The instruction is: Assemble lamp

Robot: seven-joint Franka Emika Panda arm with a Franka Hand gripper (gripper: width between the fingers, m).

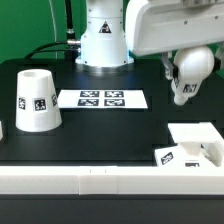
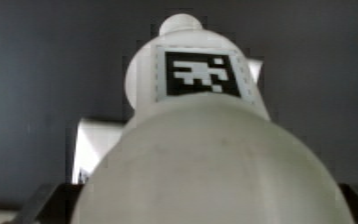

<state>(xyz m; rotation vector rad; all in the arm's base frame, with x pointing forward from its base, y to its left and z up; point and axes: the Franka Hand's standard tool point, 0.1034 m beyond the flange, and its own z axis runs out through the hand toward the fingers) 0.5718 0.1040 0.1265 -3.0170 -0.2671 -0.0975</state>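
The arm [image 1: 165,25] reaches down, its gripper [image 1: 191,62] clasping the bulb [image 1: 185,85] in the air above the base [image 1: 192,137].

No letters, numbers or brand names can be read in either view. Besides a warning triangle on the robot's own base, the only signs are black-and-white square tags. One stands on the side of the shade [image 1: 36,101]. A grid lies printed on the marker board [image 1: 101,99]. One sits on the bulb [image 2: 197,140], plainest in the wrist view. One is on the base [image 1: 196,133], toward the exterior view's right.
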